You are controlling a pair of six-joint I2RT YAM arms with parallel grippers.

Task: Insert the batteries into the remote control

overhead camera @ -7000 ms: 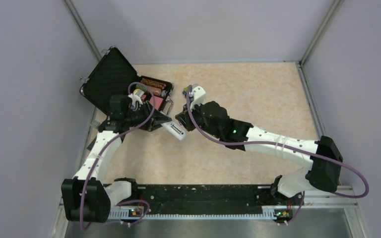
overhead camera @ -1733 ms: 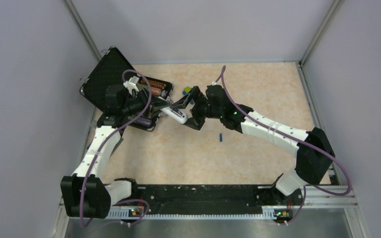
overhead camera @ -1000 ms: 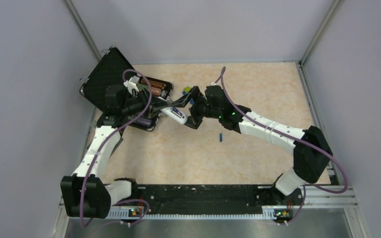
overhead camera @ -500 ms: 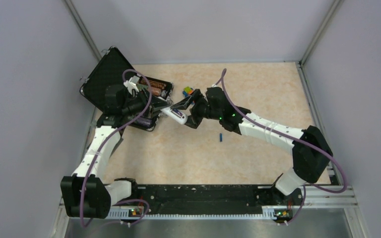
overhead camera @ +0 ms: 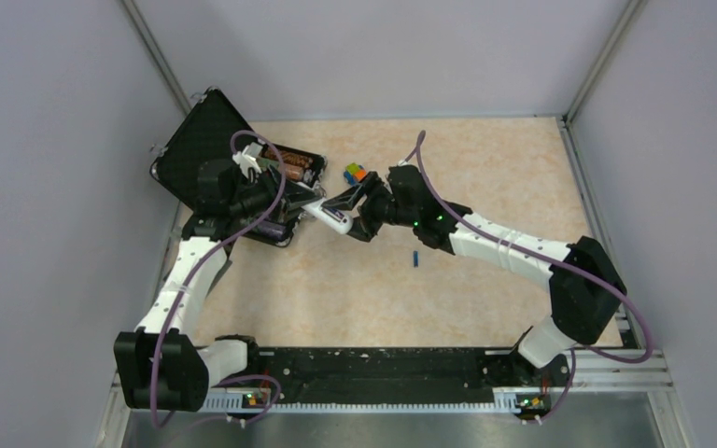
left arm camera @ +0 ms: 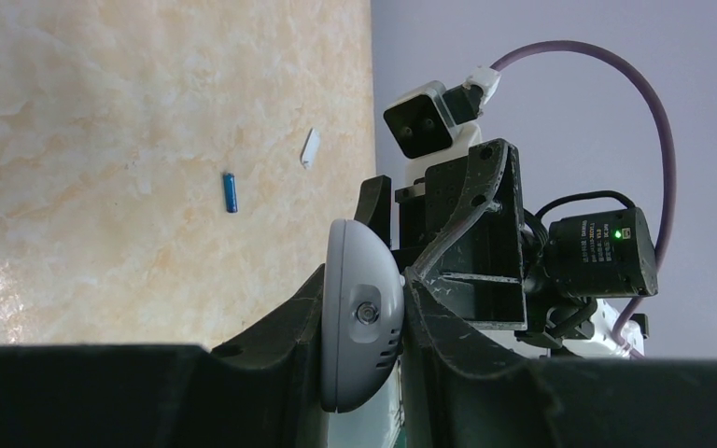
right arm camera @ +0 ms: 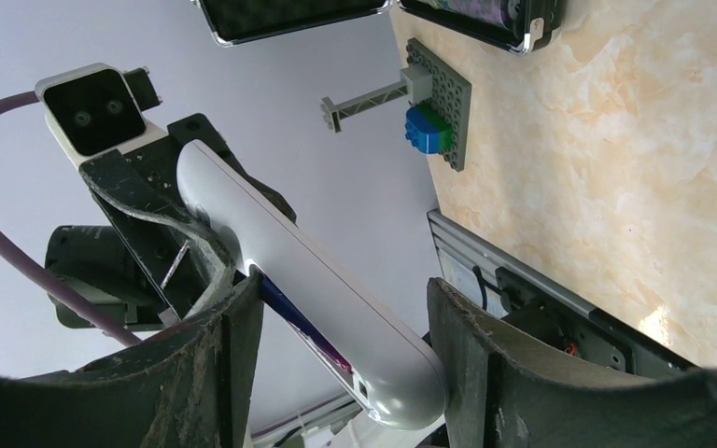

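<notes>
The white remote control [overhead camera: 329, 216] hangs above the table, its near end clamped in my left gripper [overhead camera: 301, 203]; the left wrist view shows that rounded end [left arm camera: 359, 327] squeezed between both fingers of the left gripper [left arm camera: 362, 280]. My right gripper [right arm camera: 341, 289] straddles the remote's free end [right arm camera: 280, 243]. One finger presses on a dark blue-purple battery [right arm camera: 303, 322] lying in the remote's open side. The other finger touches the remote's back near its tip. A blue battery [overhead camera: 414, 259] lies loose on the table, also in the left wrist view [left arm camera: 231, 192].
An open black case [overhead camera: 207, 149] with chip stacks [overhead camera: 294, 166] stands at the back left. A small multicoloured toy [overhead camera: 354, 173] sits behind the grippers. A grey plate with a blue-green brick [right arm camera: 439, 103] and a small white piece [left arm camera: 310, 147] lie on the table.
My right gripper's jaws have opened around the remote's free end. The left gripper and the remote have moved up and sideways a little, and the loose blue battery has not moved.
</notes>
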